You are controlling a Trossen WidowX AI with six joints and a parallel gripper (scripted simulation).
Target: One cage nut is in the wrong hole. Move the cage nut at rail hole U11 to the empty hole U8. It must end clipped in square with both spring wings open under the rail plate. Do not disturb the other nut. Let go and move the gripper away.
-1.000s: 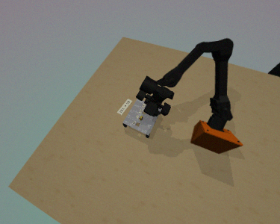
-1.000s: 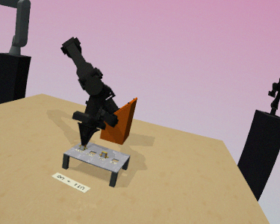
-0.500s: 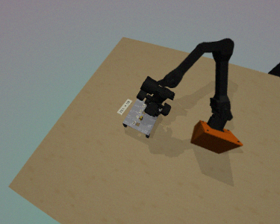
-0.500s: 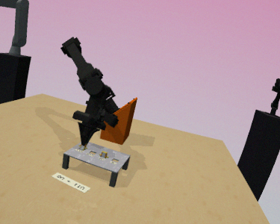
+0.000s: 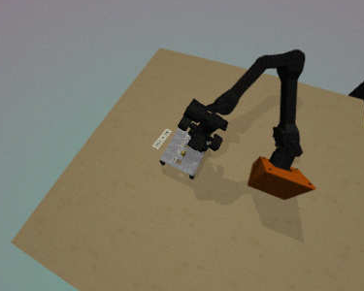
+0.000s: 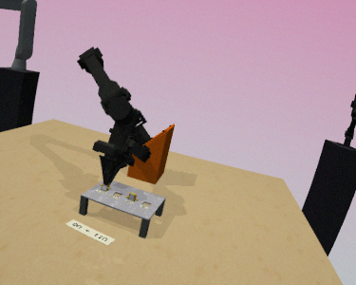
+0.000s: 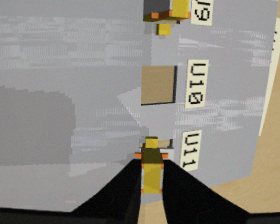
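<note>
The rail plate (image 5: 170,153) (image 6: 122,207) (image 7: 40,125) stands on short legs. My gripper (image 6: 105,185) (image 7: 151,167) is shut on the cage nut (image 7: 152,181) at U11, a yellow and orange piece. A strip of the U11 hole (image 7: 164,144) shows beyond the nut; whether its wings are still under the plate is hidden. The other nut (image 5: 182,153) (image 6: 132,197) (image 7: 165,12) sits at U9, cut off by the top edge of the wrist view. The hole U8 (image 5: 179,161) (image 6: 146,204) is empty and outside the wrist view.
The empty hole U10 (image 6: 117,195) (image 7: 158,85) lies between the two nuts. A paper label strip (image 5: 162,139) (image 6: 89,232) lies on the table (image 5: 109,213) (image 6: 35,218) beside the rail. An orange wedge-shaped block (image 5: 279,180) (image 6: 156,159) stands by the arm.
</note>
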